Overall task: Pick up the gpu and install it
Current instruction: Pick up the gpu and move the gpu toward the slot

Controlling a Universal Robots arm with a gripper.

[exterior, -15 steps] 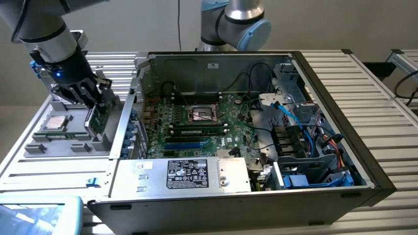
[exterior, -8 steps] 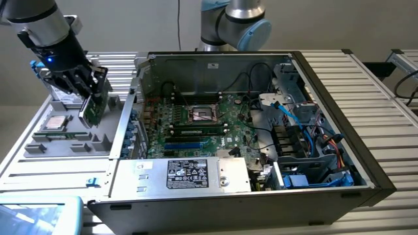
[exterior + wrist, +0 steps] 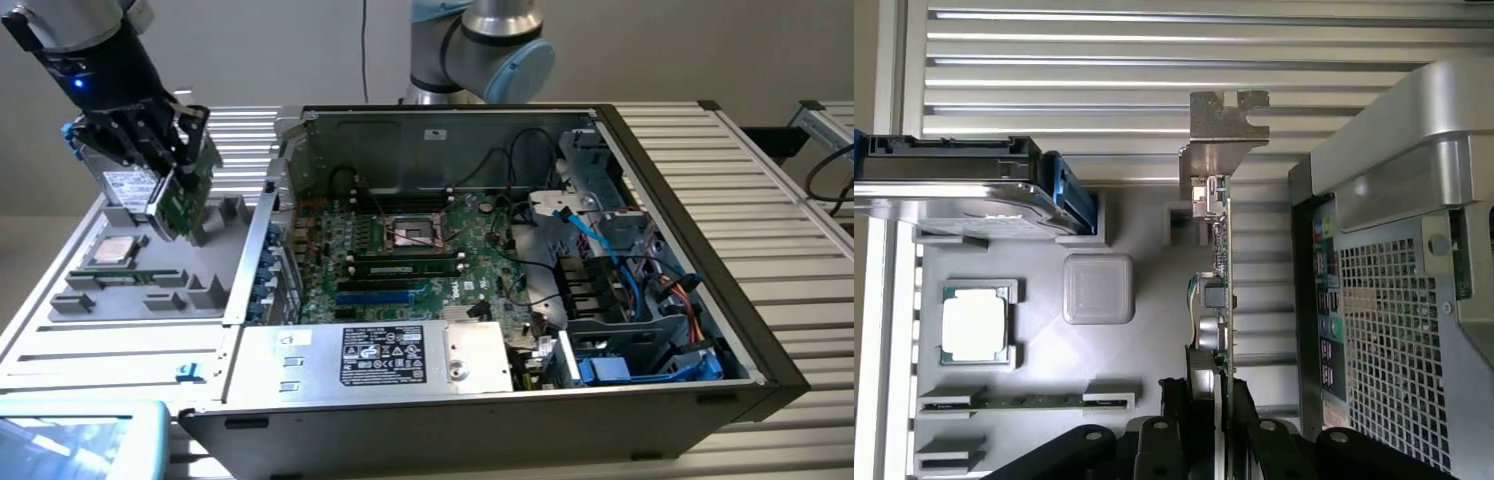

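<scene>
The hand [image 3: 163, 160] is closed on the graphics card [image 3: 178, 205], with black fingers pressed on both flat faces. The card hangs upright, edge down, under the hand. Its silver bracket [image 3: 1226, 128] is at the end far from the fingers. The lower edge of the card is very close to the grey tray [image 3: 134, 300]; I cannot tell if it touches the tray.

Just beside the hand, a silver drive [image 3: 127, 190] with a white label stands in the tray, and in the wrist view it has blue rails [image 3: 1076, 200]. Below the hand, a processor chip [image 3: 110, 250] lies flat in its pocket in the tray, and a memory stick [image 3: 127, 278] stands on its long edge, held at its ends.

On the other side of the hand lies the open computer case [image 3: 747, 300], near the card but apart from it. The perforated wall [image 3: 1394, 300] of the case stands between the card and the green main board [image 3: 400, 270]. Black cables [image 3: 514, 235] cross over this board, and a silver power supply [image 3: 374, 355] sits along one edge. Tray and case rest on a ribbed metal worktop [image 3: 774, 180].
</scene>
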